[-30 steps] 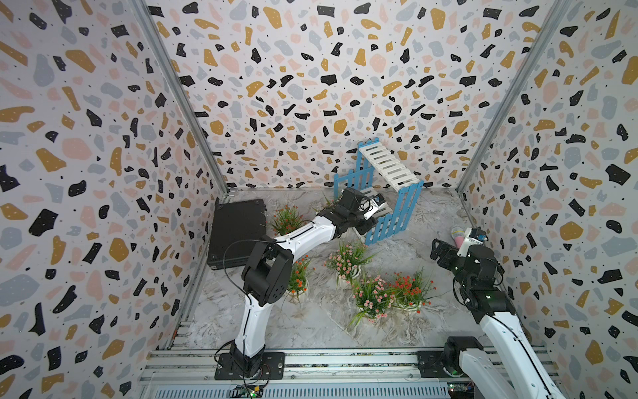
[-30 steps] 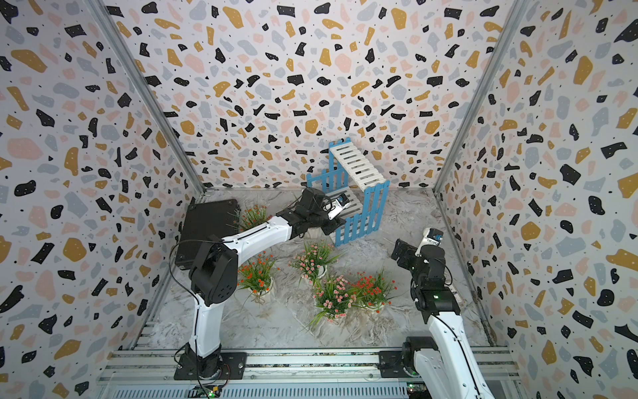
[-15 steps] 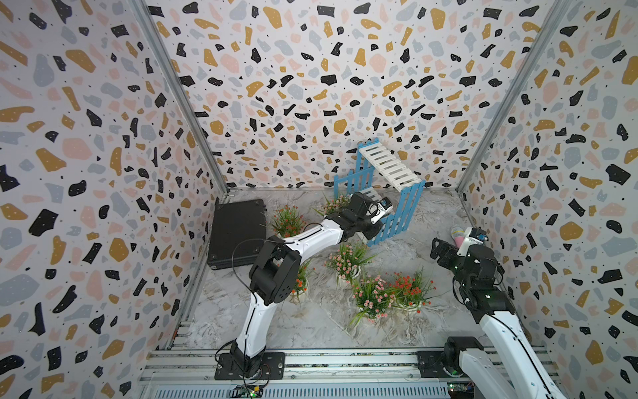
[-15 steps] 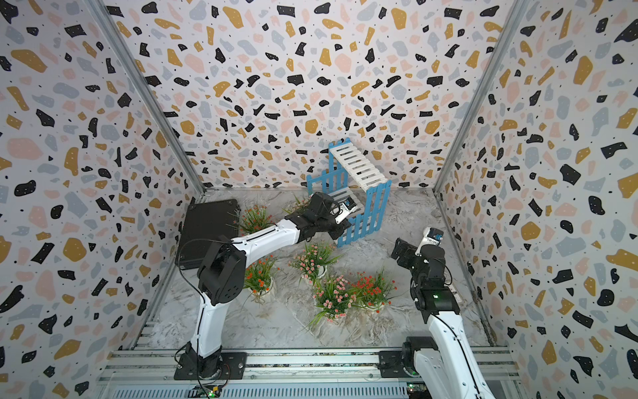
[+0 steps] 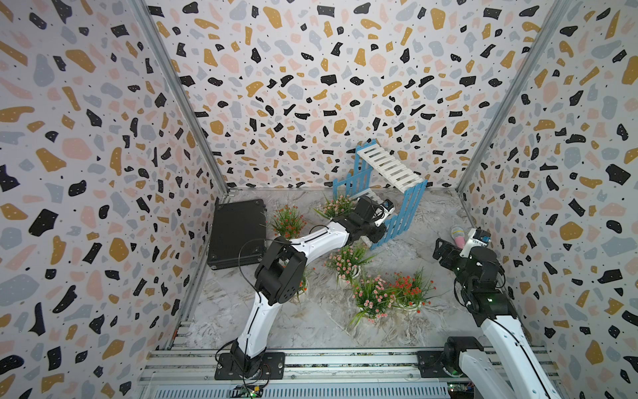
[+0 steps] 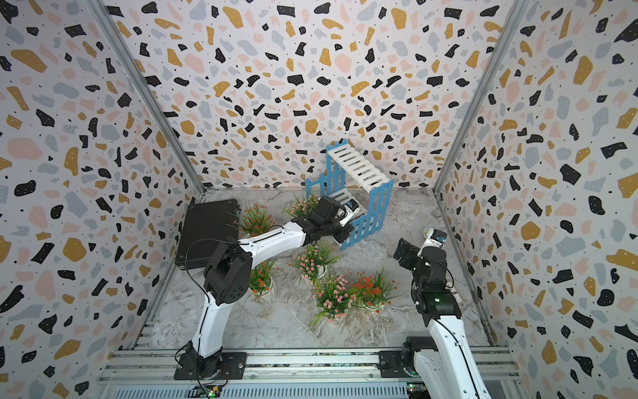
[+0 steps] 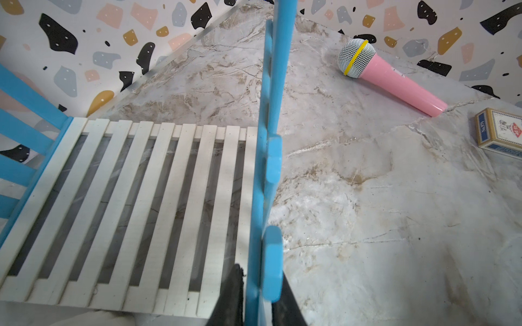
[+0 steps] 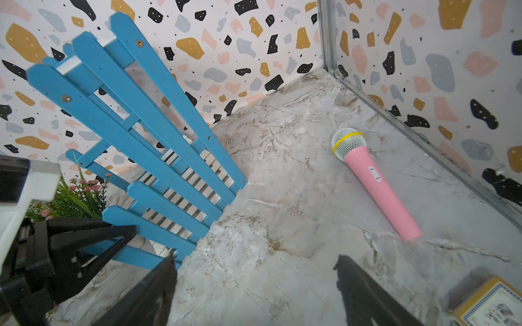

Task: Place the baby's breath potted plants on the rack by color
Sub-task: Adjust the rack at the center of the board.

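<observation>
At the back wall, the left gripper [image 7: 258,293] is clamped tight on the blue side frame of the rack [image 5: 390,169]. The right gripper [image 8: 255,262] hangs wide open near the pink toy microphone [image 8: 378,186]. All six baby's breath potted plants [image 5: 374,297] sit on the marble floor.

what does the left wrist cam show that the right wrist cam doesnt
Only the left wrist view: the rack's white slatted shelf from above, unobstructed, with nothing on the part in view.
Only the right wrist view: a pink-flowered plant, the open right gripper and the metal corner post.
Both: the rack's blue side frame, the left gripper shut on it, the pink microphone, the card box (only a corner in the right wrist view) and the marble floor.
</observation>
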Controlling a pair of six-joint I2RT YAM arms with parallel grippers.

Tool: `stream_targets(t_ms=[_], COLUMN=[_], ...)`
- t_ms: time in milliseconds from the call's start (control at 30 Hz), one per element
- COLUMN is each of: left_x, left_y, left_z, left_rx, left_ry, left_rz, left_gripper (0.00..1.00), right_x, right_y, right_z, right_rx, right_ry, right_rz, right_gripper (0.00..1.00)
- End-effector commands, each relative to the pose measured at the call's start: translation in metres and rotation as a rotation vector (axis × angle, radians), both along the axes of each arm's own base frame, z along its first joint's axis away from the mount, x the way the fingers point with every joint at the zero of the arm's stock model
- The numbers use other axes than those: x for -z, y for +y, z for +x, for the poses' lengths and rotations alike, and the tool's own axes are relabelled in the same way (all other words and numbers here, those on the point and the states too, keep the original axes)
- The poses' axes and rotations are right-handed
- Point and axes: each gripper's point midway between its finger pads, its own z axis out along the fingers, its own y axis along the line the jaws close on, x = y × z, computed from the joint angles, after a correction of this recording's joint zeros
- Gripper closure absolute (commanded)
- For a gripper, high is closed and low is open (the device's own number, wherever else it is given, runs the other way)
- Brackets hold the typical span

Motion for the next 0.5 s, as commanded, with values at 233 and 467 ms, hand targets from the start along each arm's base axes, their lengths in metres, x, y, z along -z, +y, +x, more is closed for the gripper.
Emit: stream_targets(t_ms=[233, 467], left_x=[-0.025, -0.030], left_y=[-0.032, -0.032], left_z=[0.015, 0.021], left_rx=[-0.226, -0.384], left_ry=[0.008, 0.024], left_rz=[-0.087, -0.141], left_gripper=[0.79, 0.79], right_x=[-0.025, -0.028], right_y=[-0.033, -0.040], right_z=[-0.031, -0.043], right_rx=[0.190, 0.238], right_ry=[-0.059, -0.088], right_rz=[-0.021, -0.021], right_gripper=[0.11, 0.12])
